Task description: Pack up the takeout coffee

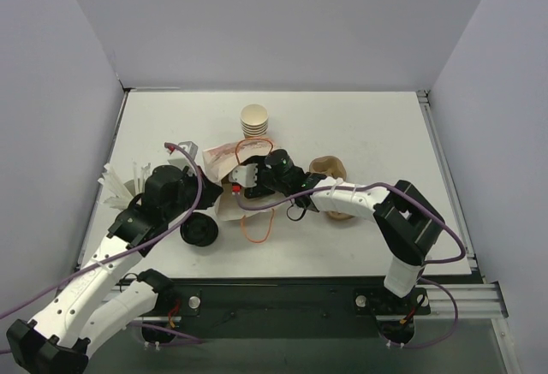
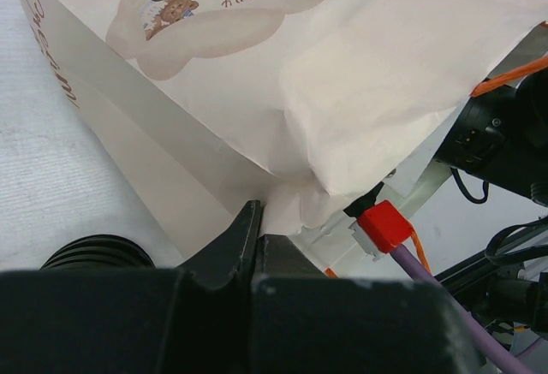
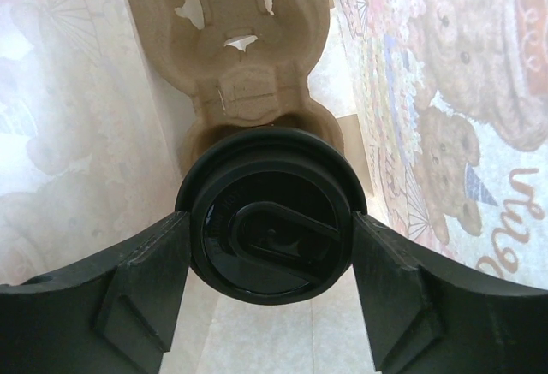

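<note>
Black-lidded takeout coffee [image 3: 270, 258] inside the cream printed paper bag [image 3: 445, 92] — both arms engaged.
Overhead, I see that bag [image 1: 219, 157] standing on the white worktop [image 1: 368, 126], both arms meeting at it. Left wrist: my left gripper [image 2: 257, 227] is pinched closed on the bag's folded edge. Right wrist: my right gripper [image 3: 270, 230] is opening around the coffee's round black plastic lid — cup body hidden, brown moulded-pulp carrier [image 3: 240, 57] just beyond.

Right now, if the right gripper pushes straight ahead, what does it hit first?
The right gripper is opening around the lidded takeout coffee. Straight on, the pulp cup carrier inside the paper bag likely comes first, though depth is unclear.
</note>
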Action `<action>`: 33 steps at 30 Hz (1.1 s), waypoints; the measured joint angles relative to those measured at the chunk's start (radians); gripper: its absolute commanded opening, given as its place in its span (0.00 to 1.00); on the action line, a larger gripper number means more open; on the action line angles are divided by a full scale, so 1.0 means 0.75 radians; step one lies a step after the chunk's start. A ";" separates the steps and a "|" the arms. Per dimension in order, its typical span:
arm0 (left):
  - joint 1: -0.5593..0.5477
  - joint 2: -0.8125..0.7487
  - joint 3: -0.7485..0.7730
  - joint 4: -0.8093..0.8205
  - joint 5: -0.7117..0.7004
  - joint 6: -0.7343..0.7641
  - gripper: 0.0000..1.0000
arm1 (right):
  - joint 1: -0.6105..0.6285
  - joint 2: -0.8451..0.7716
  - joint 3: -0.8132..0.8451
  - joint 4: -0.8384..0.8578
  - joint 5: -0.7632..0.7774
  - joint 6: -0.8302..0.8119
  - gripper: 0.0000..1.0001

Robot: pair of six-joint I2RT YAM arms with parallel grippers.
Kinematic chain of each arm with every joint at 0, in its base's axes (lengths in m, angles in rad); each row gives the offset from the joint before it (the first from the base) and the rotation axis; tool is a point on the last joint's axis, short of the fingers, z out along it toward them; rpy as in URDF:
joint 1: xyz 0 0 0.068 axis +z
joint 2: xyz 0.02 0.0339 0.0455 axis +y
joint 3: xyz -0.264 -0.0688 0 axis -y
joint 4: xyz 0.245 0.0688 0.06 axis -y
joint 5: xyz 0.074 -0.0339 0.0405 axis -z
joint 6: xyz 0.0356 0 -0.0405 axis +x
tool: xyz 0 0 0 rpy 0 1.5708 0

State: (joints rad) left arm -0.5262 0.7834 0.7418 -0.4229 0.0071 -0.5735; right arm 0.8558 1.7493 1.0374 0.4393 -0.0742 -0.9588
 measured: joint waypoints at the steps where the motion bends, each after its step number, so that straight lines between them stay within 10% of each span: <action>1: 0.000 0.003 0.003 0.000 0.000 -0.002 0.00 | 0.000 0.000 0.000 0.001 0.002 0.003 0.74; 11: 0.000 0.046 0.048 0.000 0.000 -0.035 0.00 | -0.013 -0.004 0.006 -0.044 0.009 0.046 0.87; 33: 0.000 0.075 0.164 -0.060 0.023 -0.035 0.00 | -0.016 -0.163 0.094 -0.531 0.036 0.137 0.79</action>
State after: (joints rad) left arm -0.5262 0.8398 0.8646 -0.4679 0.0242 -0.5999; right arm 0.8440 1.6268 1.1076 0.0414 -0.0471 -0.8562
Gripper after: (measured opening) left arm 0.024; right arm 0.834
